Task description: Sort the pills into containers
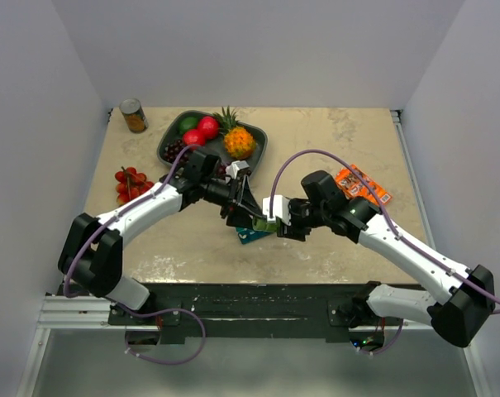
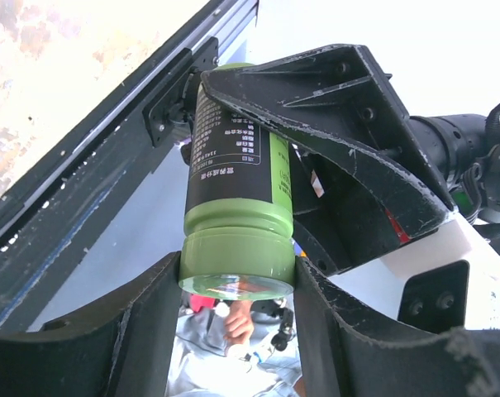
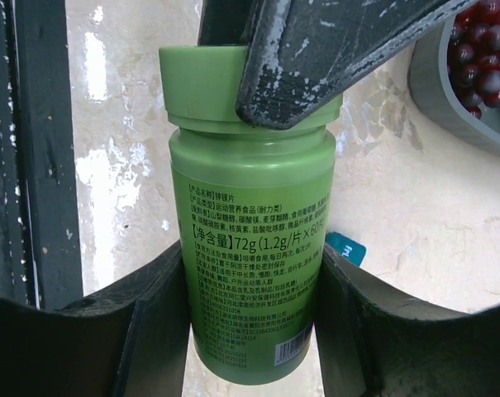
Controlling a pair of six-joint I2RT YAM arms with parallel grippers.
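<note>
A small green round bottle [image 1: 266,223] with a dark label is held between both grippers above the table's near middle. My left gripper [image 1: 248,208] is shut on its green cap [image 2: 237,265]. My right gripper [image 1: 276,223] is shut on the bottle's body [image 3: 251,273], with the left finger crossing the cap above it. A teal-blue container strip [image 1: 251,236] lies on the table just under the bottle. A corner of it shows in the right wrist view [image 3: 345,246]. No loose pills are in view.
A dark grey fruit tray [image 1: 169,147] with pineapple, apples and grapes stands at the back left. A can [image 1: 134,116] is in the far left corner. Cherry tomatoes [image 1: 130,184] lie at the left. An orange packet [image 1: 362,185] lies at the right.
</note>
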